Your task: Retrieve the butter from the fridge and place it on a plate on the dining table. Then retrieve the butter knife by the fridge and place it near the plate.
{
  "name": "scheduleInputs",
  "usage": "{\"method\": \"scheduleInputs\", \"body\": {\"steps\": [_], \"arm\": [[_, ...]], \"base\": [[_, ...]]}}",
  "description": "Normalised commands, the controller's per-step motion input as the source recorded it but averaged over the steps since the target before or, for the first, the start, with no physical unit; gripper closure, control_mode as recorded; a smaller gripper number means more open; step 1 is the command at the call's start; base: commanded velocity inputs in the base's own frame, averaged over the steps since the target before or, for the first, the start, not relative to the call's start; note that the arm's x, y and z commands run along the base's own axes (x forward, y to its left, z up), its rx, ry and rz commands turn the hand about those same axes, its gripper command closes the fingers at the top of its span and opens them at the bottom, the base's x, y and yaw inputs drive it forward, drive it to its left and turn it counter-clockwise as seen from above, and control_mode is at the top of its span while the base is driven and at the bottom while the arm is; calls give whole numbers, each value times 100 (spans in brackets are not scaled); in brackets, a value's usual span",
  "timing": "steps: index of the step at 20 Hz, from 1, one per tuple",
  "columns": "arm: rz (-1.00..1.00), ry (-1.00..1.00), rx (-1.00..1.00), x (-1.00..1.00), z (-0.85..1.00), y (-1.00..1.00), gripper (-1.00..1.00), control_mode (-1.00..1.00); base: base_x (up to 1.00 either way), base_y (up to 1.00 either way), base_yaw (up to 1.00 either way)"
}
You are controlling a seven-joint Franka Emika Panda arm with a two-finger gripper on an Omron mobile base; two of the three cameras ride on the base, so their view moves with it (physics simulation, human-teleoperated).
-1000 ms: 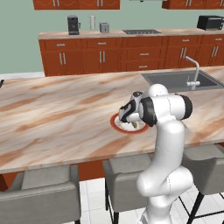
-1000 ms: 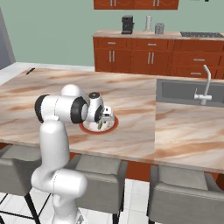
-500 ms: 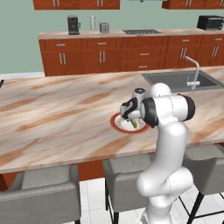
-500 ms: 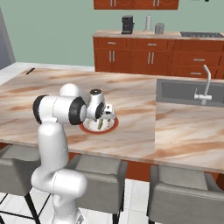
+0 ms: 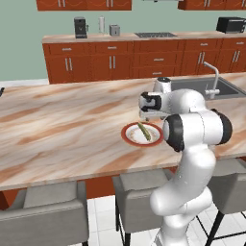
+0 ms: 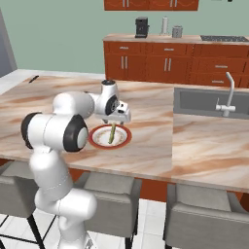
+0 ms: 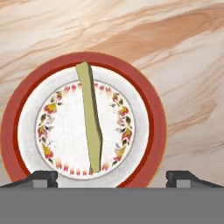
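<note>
On the left edge of the tabletop we note a small dark knife, well apart from the plate. At centre, the butter lies flat across the plate. Above it our hand hangs wide, holding nothing. We judge the knife light, stiff and slim: best pinched across its middle.

Tool opened, lifted off butter.
</note>
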Motion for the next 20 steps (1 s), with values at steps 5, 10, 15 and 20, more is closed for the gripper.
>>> {"method": "scheduleInputs", "body": {"steps": [5,10,15,20], "arm": [[-9,2,2,-88,96,0,-100,-100],[-1,0,6,-100,63,2,-100,-100],[0,0,10,-100,31,17,-100,-100],[0,1,0,-100,24,40,-100,-100]], "base": [[0,0,0],[0,0,0],[0,0,0],[0,0,0]]}}
